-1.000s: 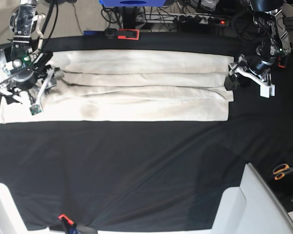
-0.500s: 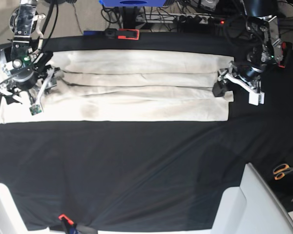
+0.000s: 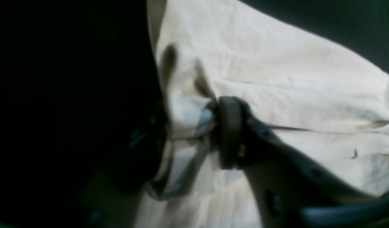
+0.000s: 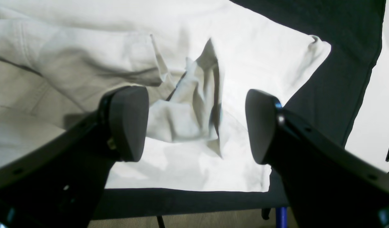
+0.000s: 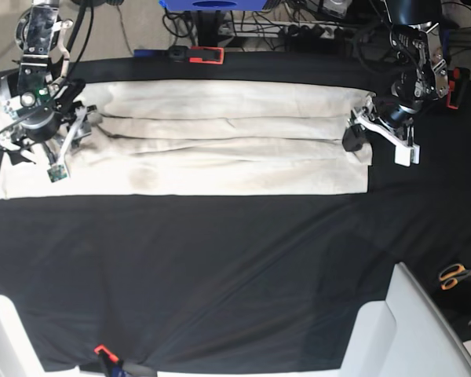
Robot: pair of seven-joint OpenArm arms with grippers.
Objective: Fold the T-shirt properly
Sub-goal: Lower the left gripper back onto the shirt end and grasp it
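You can see the T-shirt [image 5: 220,137] lying across the upper part of the base view, on the black cloth [image 5: 235,275] that covers the table. It is soft, cream cotton, folded into a long flat band with a few long creases running from side to side.

Your left gripper [image 5: 359,133] is at the right end of the shirt in the base view. In the left wrist view, one dark rounded pad [image 3: 229,129] presses a small bunched lump of the cream cloth against the other finger, which is lost in the dark on the left of the frame. So this hand is pinching the shirt's edge. That picture is a bit blurry.

Your right gripper [image 4: 197,123] is at the left end of the shirt. Its two dark, smooth, rounded pads stand wide apart and hold nothing. Between them, a crumpled little peak of cloth sticks up from the flat shirt, and neither pad touches it.

Orange-handled scissors [image 5: 455,276] lie at the lower right of the base view, well apart from the shirt.
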